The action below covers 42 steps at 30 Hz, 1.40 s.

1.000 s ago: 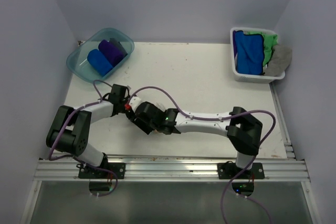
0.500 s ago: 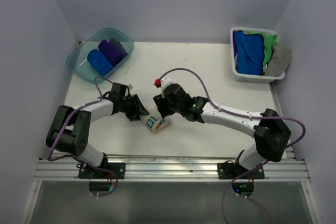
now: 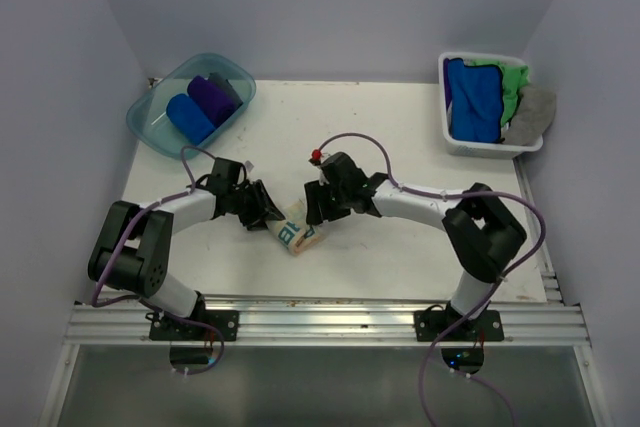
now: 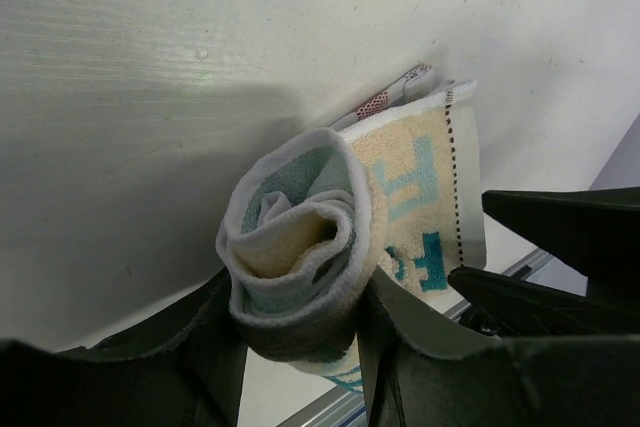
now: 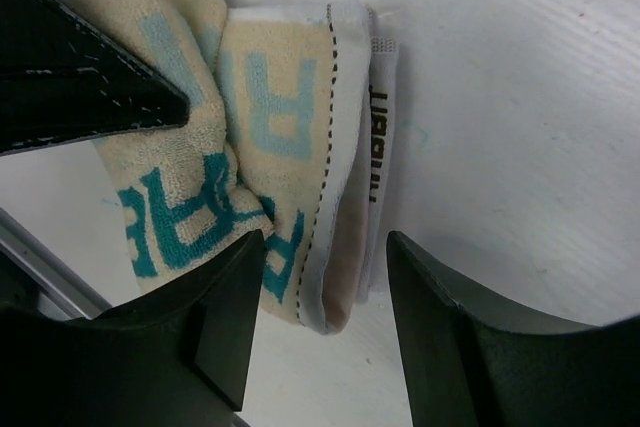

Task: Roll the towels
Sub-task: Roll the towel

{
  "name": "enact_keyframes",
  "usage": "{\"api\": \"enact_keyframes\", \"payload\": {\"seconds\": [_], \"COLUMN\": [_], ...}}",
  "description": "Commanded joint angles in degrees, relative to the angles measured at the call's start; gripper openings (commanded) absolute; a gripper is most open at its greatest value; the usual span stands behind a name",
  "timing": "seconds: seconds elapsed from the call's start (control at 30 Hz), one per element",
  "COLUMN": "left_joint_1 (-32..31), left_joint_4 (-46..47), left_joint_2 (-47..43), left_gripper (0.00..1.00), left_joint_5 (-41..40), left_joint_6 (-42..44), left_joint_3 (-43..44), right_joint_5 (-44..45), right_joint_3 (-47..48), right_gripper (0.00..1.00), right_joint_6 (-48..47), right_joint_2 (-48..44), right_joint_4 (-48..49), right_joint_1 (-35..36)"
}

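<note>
A cream towel with teal lettering [image 3: 300,237] lies rolled on the table near the front. My left gripper [image 3: 268,213] is shut on its left end; in the left wrist view the roll [image 4: 300,227] sits squeezed between the fingers of that gripper [image 4: 300,297]. My right gripper [image 3: 318,213] is open at the roll's right end. In the right wrist view its jaws [image 5: 325,257] straddle the towel's loose hemmed edge [image 5: 340,147] without closing on it. Rolled royal blue [image 3: 188,117] and purple [image 3: 212,97] towels lie in the tub.
The teal plastic tub [image 3: 140,119] stands at the back left. A white basket [image 3: 480,150] at the back right holds loose blue [image 3: 470,97], green [image 3: 513,82] and grey [image 3: 532,112] towels. A metal rail runs along the front edge.
My right gripper swung back and to the right from above the roll, then came down at the roll's right end. My left gripper now holds the uncovered roll in place.
</note>
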Motion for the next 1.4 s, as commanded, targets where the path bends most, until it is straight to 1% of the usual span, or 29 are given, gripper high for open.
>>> {"api": "enact_keyframes", "payload": {"seconds": [0.0,0.1,0.2,0.23,0.33,0.4,0.57,0.77,0.93,0.97,1.03,1.17,1.2,1.23,1.27,1.3,1.37], "left_joint_1": [-0.26,-0.26,-0.26,-0.26,-0.26,-0.18,-0.61,-2.28,-3.86,-3.95,-3.87,-3.95,-3.95,-3.95,-3.87,-3.95,-3.95], "left_joint_4": [-1.98,-1.98,-1.98,-1.98,-2.34,-2.51,-4.79,-7.16,-8.05,-8.14,-7.88,-6.73,-6.99,-7.25,-7.78,-8.13,-9.18], "left_joint_2": [-0.93,-1.1,-1.45,-1.45,-1.1,-0.67,-0.14,0.65,3.81,4.86,5.84,7.33,7.16,7.07,6.81,6.81,6.37], "left_gripper": [0.45,0.45,0.45,0.44,0.44,0.44,0.44,0.44,0.44,0.42,0.42,0.41,0.41,0.41,0.41,0.41,0.41], "left_joint_5": [-0.39,-0.39,-0.22,0.13,1.97,4.77,8.3,8.4,7.26,5.95,4.36,4.18,3.83,3.48,2.69,2.51,1.46], "left_joint_6": [1.88,1.8,2.06,2.76,4.77,6.45,11.9,14.54,14.37,13.84,12.09,10.32,10.15,10.06,9.97,10.06,9.97], "left_joint_3": [0.64,0.64,0.55,0.64,1.16,1.6,3.18,4.76,6.7,6.79,6.7,6.52,6.61,6.87,6.96,7.23,7.84], "right_joint_5": [-5.41,-5.41,-4.8,-4.71,-4.27,-4.1,-4.62,-7.95,-8.85,-8.58,-8.05,-5.42,-4.54,-2.71,-1.82,-0.85,1.26], "right_joint_3": [0.56,0.47,0.47,0.65,1.17,1.7,3.72,8.2,12.07,12.42,12.6,11.11,10.32,9.97,9.62,9.18,9.17], "right_gripper": [0.56,0.52,0.41,0.28,0.0,0.0,0.0,0.0,0.0,0.0,0.0,0.01,0.06,0.2,0.25,0.37,0.44], "right_joint_6": [1.38,1.56,1.65,1.56,0.86,-0.19,-2.92,-9.24,-11.8,-11.98,-11.98,-10.93,-10.84,-10.57,-10.66,-10.83,-11.79], "right_joint_2": [3.17,5.28,6.25,6.43,6.95,7.22,7.48,9.15,11.26,11.52,11.7,9.69,8.81,6.89,5.65,4.51,0.99], "right_joint_4": [1.37,1.81,2.08,2.08,1.81,1.64,0.23,-3.45,-6.09,-6.45,-6.45,-6.1,-5.84,-5.75,-5.66,-5.75,-6.36], "right_joint_1": [-0.14,-0.14,-0.14,-0.14,-0.67,-1.11,-2.51,-3.22,-3.22,-3.22,-3.22,-3.22,-3.22,-3.13,-3.22,-3.13,-2.96]}}
